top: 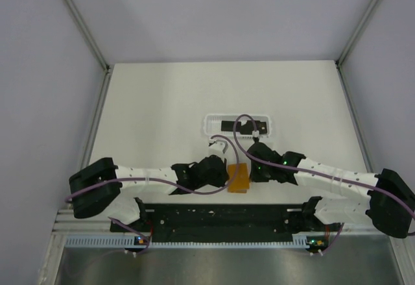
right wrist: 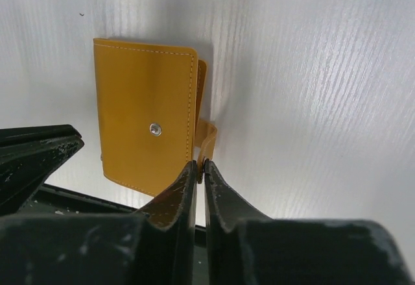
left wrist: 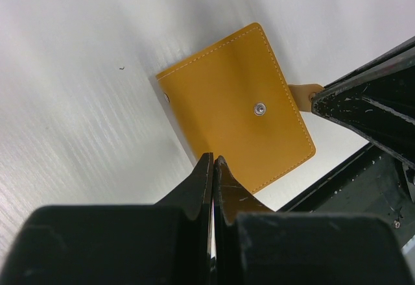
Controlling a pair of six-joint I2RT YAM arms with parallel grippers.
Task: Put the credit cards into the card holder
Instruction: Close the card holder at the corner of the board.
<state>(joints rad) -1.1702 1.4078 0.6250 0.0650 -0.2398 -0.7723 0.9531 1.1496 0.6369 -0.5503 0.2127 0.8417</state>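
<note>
The orange card holder (top: 238,180) lies folded shut on the white table between my two grippers, its snap stud facing up (left wrist: 259,108). My right gripper (right wrist: 200,163) is shut on the end of the holder's small tab (right wrist: 207,137), at the holder's right edge (top: 251,169). At the holder's left edge, my left gripper (left wrist: 213,160) is shut with nothing between its fingers, tips touching or just over the holder (left wrist: 240,97). A dark credit card (top: 231,125) lies in the white tray further back, partly crossed by a cable.
The long white slotted tray (top: 209,125) stands just behind the grippers. A black base rail (top: 220,219) runs along the near table edge. Grey panels with aluminium posts (top: 97,51) wall the table on the left, right and back.
</note>
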